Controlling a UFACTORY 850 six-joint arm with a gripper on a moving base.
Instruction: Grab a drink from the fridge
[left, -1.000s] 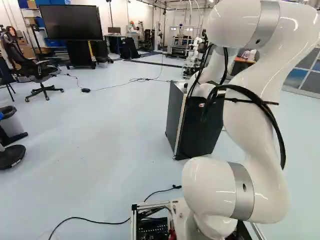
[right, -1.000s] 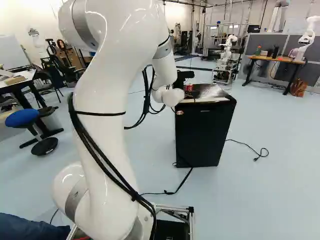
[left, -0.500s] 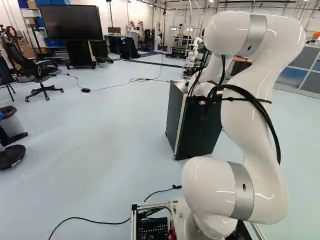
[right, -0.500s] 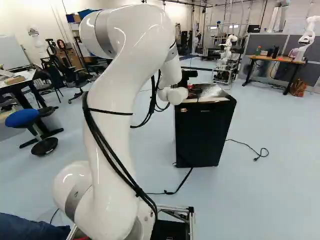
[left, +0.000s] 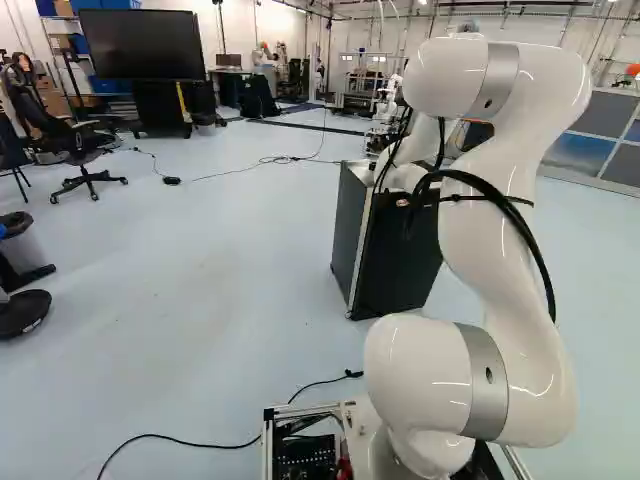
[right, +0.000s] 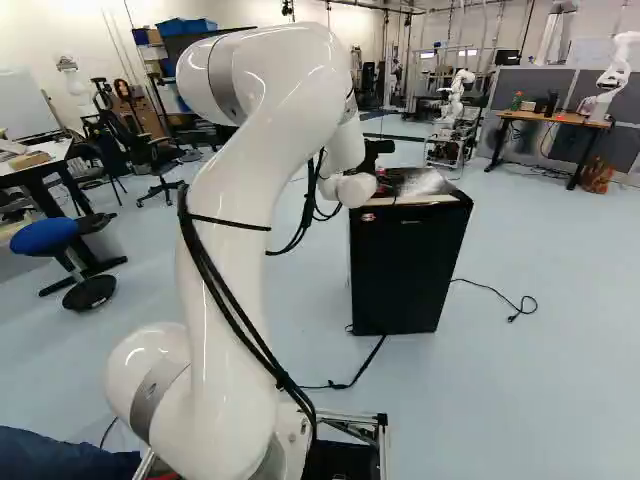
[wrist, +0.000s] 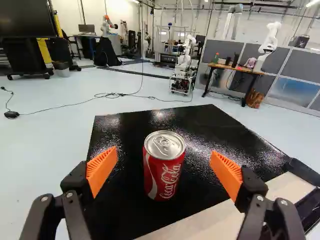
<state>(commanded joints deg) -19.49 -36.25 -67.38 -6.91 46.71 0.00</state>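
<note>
Twelve o'clock from the gripper (wrist: 164, 169), look for the red soda can (wrist: 164, 172), upright on the glossy black fridge top (wrist: 210, 125), between widely parted orange pads (wrist: 101, 169) and touching neither. Probably fairly light, thin-walled, smooth enough to slip and easy to dent if empty; best squeezed gently round the middle, at three and nine o'clock. Arched high, reaching down with the white arm (right: 232, 235) toward one o'clock in the right base view
</note>
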